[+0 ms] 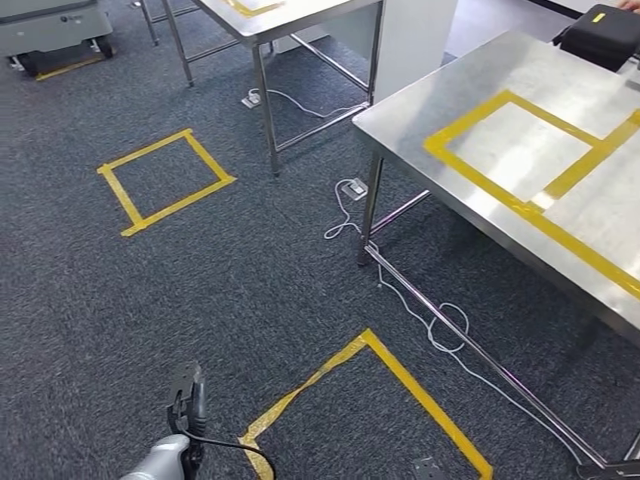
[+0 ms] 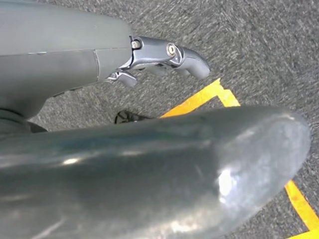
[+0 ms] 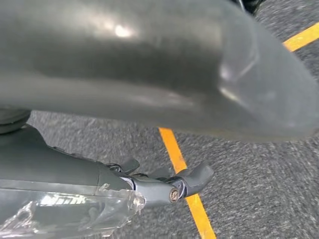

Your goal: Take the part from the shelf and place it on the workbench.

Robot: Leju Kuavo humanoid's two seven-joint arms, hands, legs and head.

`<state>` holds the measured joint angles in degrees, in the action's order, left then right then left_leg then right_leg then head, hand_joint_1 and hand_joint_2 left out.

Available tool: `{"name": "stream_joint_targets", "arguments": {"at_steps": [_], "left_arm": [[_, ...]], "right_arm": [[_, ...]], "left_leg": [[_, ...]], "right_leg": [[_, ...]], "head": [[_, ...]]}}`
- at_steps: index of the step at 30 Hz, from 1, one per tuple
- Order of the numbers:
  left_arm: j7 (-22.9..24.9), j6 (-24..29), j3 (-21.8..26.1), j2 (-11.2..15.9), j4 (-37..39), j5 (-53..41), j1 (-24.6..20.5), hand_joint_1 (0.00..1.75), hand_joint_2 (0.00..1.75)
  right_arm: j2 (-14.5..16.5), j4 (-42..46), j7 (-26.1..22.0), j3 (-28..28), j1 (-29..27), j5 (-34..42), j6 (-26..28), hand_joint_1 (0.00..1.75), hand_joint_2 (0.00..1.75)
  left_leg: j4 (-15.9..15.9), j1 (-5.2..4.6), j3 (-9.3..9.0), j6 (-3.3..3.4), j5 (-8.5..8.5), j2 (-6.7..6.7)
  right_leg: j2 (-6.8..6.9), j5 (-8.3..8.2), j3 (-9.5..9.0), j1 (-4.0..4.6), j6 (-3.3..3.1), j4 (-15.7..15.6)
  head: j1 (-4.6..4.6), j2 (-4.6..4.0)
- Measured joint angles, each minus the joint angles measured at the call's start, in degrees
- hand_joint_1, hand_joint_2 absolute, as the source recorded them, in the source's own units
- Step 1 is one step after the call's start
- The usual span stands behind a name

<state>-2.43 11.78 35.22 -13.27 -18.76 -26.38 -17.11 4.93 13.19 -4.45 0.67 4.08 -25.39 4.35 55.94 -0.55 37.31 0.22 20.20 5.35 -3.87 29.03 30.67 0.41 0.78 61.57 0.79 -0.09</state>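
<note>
**Part's nowhere obvious, and the desk is off to the right**

The left hand (image 1: 186, 402) hangs low over the carpet. In the left wrist view its fingers (image 2: 188, 57) stick out loose and apart from the thumb with nothing between them, so that one's free.

The right hand (image 3: 112, 174) is the tricky one. Its fingers (image 3: 194, 178) reach out fairly straight over a yellow tape line (image 3: 180, 159) on the floor. A clear glossy thing (image 3: 64, 214) lies right against the hand on the side away from the thumb, with its long axis running the same way as the fingers. My guess is that's just clear film or tape stuck on the hand's own shell, not the part.

What matters for the later drop is the steel desk (image 1: 483, 75) with the taped yellow rectangle (image 1: 528, 150). It sits ahead and to the right of both sets of fingers, well apart from them and higher. I'd say the right hand is the nearer one for the drop. There's a black thing (image 1: 604, 35) at the desk's far corner and loose cable (image 1: 445, 325) on the floor by its legs, so feet could snag there.
</note>
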Motion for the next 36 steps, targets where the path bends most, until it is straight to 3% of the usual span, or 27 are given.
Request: {"name": "stream_joint_targets", "arguments": {"at_steps": [2,4,5,7,9,10,11,12,13,15,16,17,19,21,23,25,26,27,28,30,32,34,36], "left_arm": [[0.77,0.03,-1.22,-0.56,0.15,-0.55,-0.98,0.0,0.0],[1.37,0.28,-2.09,-0.95,0.38,-0.84,-1.6,0.0,0.0],[1.59,0.47,-2.42,-1.18,0.49,-0.92,-1.79,0.0,0.0],[1.81,0.79,-3.07,-1.74,0.7,-1.03,-2.25,0.0,0.0],[1.92,0.97,-3.62,-2.3,0.91,-1.04,-2.8,0.0,0.0],[1.98,1.02,-3.78,-2.52,1.03,-1.01,-2.96,0.0,0.0],[2.04,1.06,-3.88,-2.69,1.16,-0.93,-3.03,0.0,0.0],[2.09,1.07,-3.96,-2.8,1.27,-0.84,-3.05,0.0,0.0],[2.12,1.08,-4.05,-2.88,1.36,-0.76,-3.08,0.0,0.0],[2.12,1.07,-4.31,-3.12,1.44,-0.62,-3.35,0.0,0.0],[2.13,1.03,-4.49,-3.27,1.45,-0.56,-3.55,0.0,0.0],[2.14,1.0,-4.67,-3.37,1.46,-0.48,-3.71,0.0,0.0],[2.22,0.96,-4.9,-3.4,1.48,-0.32,-3.75,0.0,0.0],[2.28,1.03,-4.97,-3.41,1.48,-0.12,-3.69,0.0,0.0],[2.19,1.1,-5.09,-3.61,1.5,0.16,-3.73,0.0,0.0],[2.08,1.13,-5.28,-3.74,1.55,0.42,-3.59,0.0,0.0],[2.06,1.12,-5.37,-3.75,1.58,0.5,-3.47,0.0,0.0],[2.06,1.12,-5.45,-3.75,1.61,0.55,-3.35,0.0,0.0],[2.06,1.12,-5.53,-3.75,1.63,0.57,-3.27,0.0,0.0],[1.95,1.16,-5.77,-3.79,1.65,0.69,-3.27,0.0,0.0],[1.63,1.36,-6.13,-3.81,1.65,0.95,-3.33,0.0,0.0],[1.35,1.72,-6.4,-3.75,1.65,1.14,-3.14,0.0,0.0],[1.25,2.03,-6.57,-3.69,1.68,1.16,-2.91,0.0,0.0]], "right_arm": [[-0.19,-0.26,0.17,0.11,-0.04,-0.02,-0.01,0.0,0.0],[-0.21,-0.53,0.53,0.21,-0.11,-0.02,0.09,0.0,0.0],[-0.22,-0.6,0.69,0.3,-0.11,-0.02,0.17,0.0,0.0],[-0.25,-0.74,0.85,0.48,-0.28,-0.11,0.31,0.0,0.0],[-0.32,-0.87,1.04,0.6,-0.57,-0.3,0.48,0.0,0.0],[-0.36,-0.91,1.13,0.62,-0.68,-0.39,0.61,0.0,0.0],[-0.38,-0.92,1.2,0.65,-0.71,-0.5,0.72,0.0,0.0],[-0.39,-0.92,1.21,0.66,-0.7,-0.62,0.81,0.0,0.0],[-0.4,-0.92,1.22,0.66,-0.67,-0.76,0.85,0.0,0.0],[-0.4,-0.93,1.16,0.67,-0.59,-1.11,0.85,0.0,0.0],[-0.4,-0.95,1.11,0.67,-0.53,-1.27,0.85,0.0,0.0],[-0.4,-0.96,1.05,0.67,-0.42,-1.4,0.84,0.0,0.0],[-0.4,-0.99,0.99,0.67,-0.18,-1.58,0.82,0.0,0.0],[-0.42,-0.99,0.89,0.66,-0.08,-1.82,0.84,0.0,0.0],[-0.45,-1.07,0.71,0.64,-0.28,-2.26,0.84,0.0,0.0],[-0.54,-1.25,0.67,0.65,-0.63,-2.54,0.74,0.0,0.0],[-0.58,-1.32,0.72,0.65,-0.75,-2.55,0.69,0.0,0.0],[-0.61,-1.37,0.81,0.66,-0.83,-2.55,0.67,0.0,0.0],[-0.63,-1.38,0.9,0.66,-0.85,-2.57,0.67,0.0,0.0],[-0.65,-1.4,1.02,0.67,-0.85,-2.69,0.76,0.0,0.0],[-0.65,-1.45,1.04,0.67,-0.84,-2.9,0.87,0.0,0.0],[-0.66,-1.49,1.05,0.67,-0.81,-3.2,0.92,0.0,0.0],[-0.66,-1.49,1.01,0.67,-0.77,-3.44,0.92,0.0,0.0]], "left_leg": [[-0.17,0.09,0.67,-0.53,-1.29,1.24],[-0.49,0.19,1.07,-1.18,-2.16,2.04],[-0.13,0.12,1.48,-1.47,-1.61,1.34],[3.93,0.0,3.27,-1.99,2.57,-1.68],[11.58,0.13,5.71,-2.52,7.58,-3.99],[14.67,0.25,6.38,-2.68,8.57,-4.41],[16.13,0.36,6.2,-2.77,8.39,-4.63],[15.45,0.43,4.91,-2.77,7.41,-4.84],[12.68,0.42,2.49,-2.65,6.17,-5.28],[4.4,-0.05,-3.74,-2.05,5.01,-7.62],[1.3,-0.35,-5.84,-1.62,4.98,-8.6],[-0.49,-0.64,-6.9,-1.17,5.16,-9.14],[-1.19,-0.75,-6.75,-0.26,4.89,-8.25],[-1.51,-0.46,-6.44,0.56,4.28,-7.07],[-1.64,-0.23,-6.01,1.13,3.72,-5.81],[-1.58,-0.24,-5.54,1.27,3.31,-4.32],[-1.53,-0.23,-5.35,1.2,3.13,-3.51],[-1.45,-0.19,-5.19,1.08,2.96,-2.64],[-1.32,-0.11,-5.06,0.94,2.83,-1.81],[-0.76,-0.02,-4.6,0.5,2.68,-0.2],[-0.28,0.08,-3.79,-0.15,2.38,1.08],[-0.23,0.33,-3.04,-0.89,1.89,2.19],[1.06,0.38,-2.05,-1.43,2.86,0.67]], "right_leg": [[-1.4,0.34,-2.18,-0.01,-0.02,-3.87],[-0.26,-0.47,-1.78,-0.02,-0.21,-4.17],[0.46,-0.91,-1.55,-0.08,-0.54,-4.28],[2.17,-1.91,-0.69,-0.23,-1.15,-4.57],[3.98,-2.77,0.44,-0.17,-1.33,-4.58],[4.91,-3.14,1.0,-0.17,-1.28,-4.56],[5.8,-3.48,1.52,-0.16,-1.21,-4.54],[6.62,-3.78,1.97,-0.16,-1.08,-4.52],[7.39,-4.01,2.28,-0.15,-0.93,-4.51],[8.88,-4.31,2.58,-0.04,-0.56,-4.44],[9.62,-4.46,2.57,0.02,-0.3,-4.4],[10.31,-4.62,2.55,0.05,-0.02,-4.36],[11.17,-4.84,2.53,-0.02,0.66,-4.35],[8.71,-3.46,3.35,-0.21,1.38,-2.66],[5.07,0.24,5.96,-0.35,1.87,3.57],[4.0,3.38,8.99,-0.4,2.05,10.99],[3.93,3.52,9.45,-0.44,2.1,12.37],[3.85,2.6,8.82,-0.52,2.13,11.48],[3.54,0.84,7.07,-0.66,2.16,8.34],[1.1,-2.04,2.73,-1.2,2.27,0.22],[-0.78,-2.6,0.75,-1.46,2.03,-3.6],[0.0,-2.73,0.87,-1.24,1.27,-3.64],[1.35,-3.21,1.02,-1.16,0.38,-3.89]], "head": [[-0.17,0.01],[-0.34,0.01],[-0.22,0.01],[0.22,0.0],[0.49,0.0],[0.51,0.0],[0.53,0.0],[0.56,0.0],[0.59,0.0],[0.64,0.0],[0.6,0.0],[0.67,0.0],[0.79,0.0],[0.76,0.0],[0.52,0.0],[0.43,0.0],[0.41,0.0],[0.42,0.0],[0.42,0.0],[0.4,0.0],[0.4,0.0],[0.41,0.0],[0.56,0.0]]}}
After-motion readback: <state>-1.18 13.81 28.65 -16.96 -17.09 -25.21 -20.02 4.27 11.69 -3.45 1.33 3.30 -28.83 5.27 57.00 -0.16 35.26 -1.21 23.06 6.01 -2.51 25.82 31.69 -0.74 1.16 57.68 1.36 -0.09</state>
